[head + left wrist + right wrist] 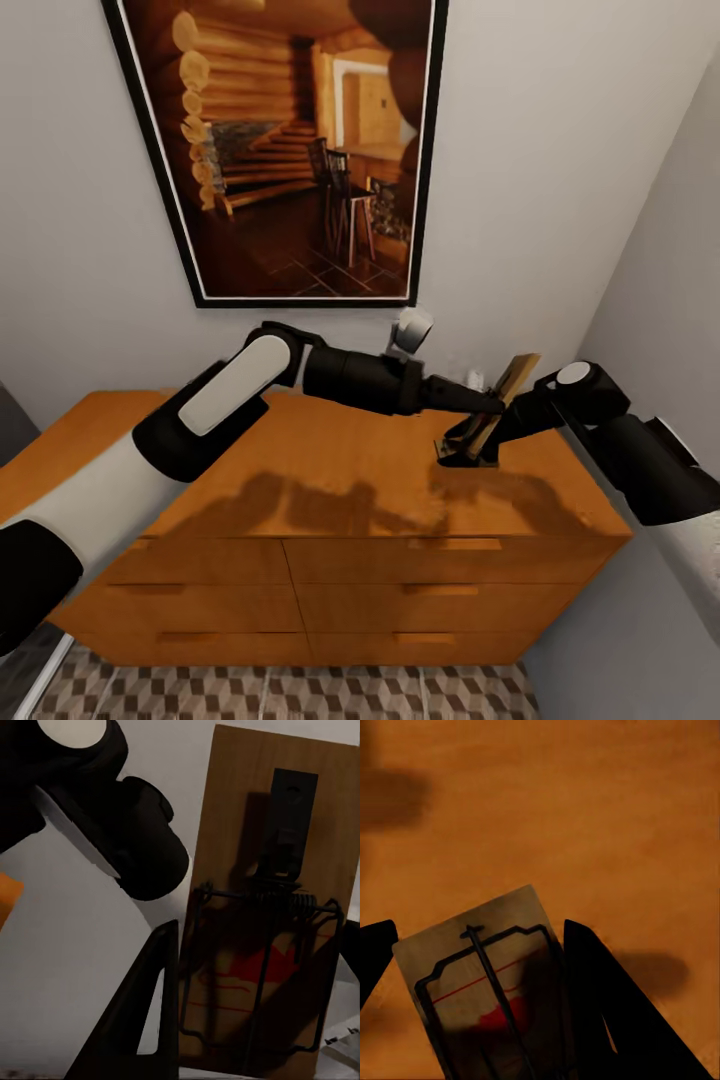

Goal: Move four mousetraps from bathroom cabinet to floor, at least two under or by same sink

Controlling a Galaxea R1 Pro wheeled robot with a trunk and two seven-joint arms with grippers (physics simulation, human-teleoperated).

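Mousetrap (508,392): tilted upright above the cabinet (330,470) top, near its right rear corner.
Right gripper (478,440): fingers pinching the mousetrap's lower end.
Left gripper (492,405): tip at the trap; spread wide, one finger on each side.

**Room and background at this moment**

A large black-framed picture (290,150) is hanging on the pale grey wall (560,180) straight ahead, showing a log-cabin interior with stairs and chairs. A second grey wall (660,300) is closing in the corner on the right. Below the picture an orange-brown wooden cabinet (330,590) is standing against the wall, its drawers lying in rows with slim handles. Soft shadows are falling across its top. At the bottom, the floor (300,695) is showing tiles with a brown, beige and white cube pattern. Light is spreading evenly, without hard glare.
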